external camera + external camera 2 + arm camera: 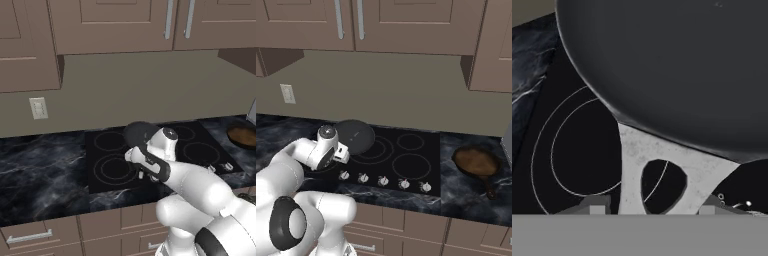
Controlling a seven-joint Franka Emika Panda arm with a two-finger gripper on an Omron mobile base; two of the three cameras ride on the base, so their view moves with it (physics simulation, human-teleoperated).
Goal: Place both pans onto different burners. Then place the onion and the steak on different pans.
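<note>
1. End effector (652,212) clamped on silver handle (662,170) of dark pan (354,136), held over cooktop (421,165).
2. Step judged: first pan going onto a burner (582,145); next, lowering flat onto the rings, then releasing.
3. Brown pan (476,161) waiting on worktop (471,200), well right.
4. Knobs (383,181) near front edge; open room above cooktop.

End effector (652,207) clamped, arm reaching forward low

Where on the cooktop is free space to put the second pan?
The two right burners are bare, between the dark pan and the brown pan on the counter. The left side is crowded: the gripper holds the dark pan there.
</note>
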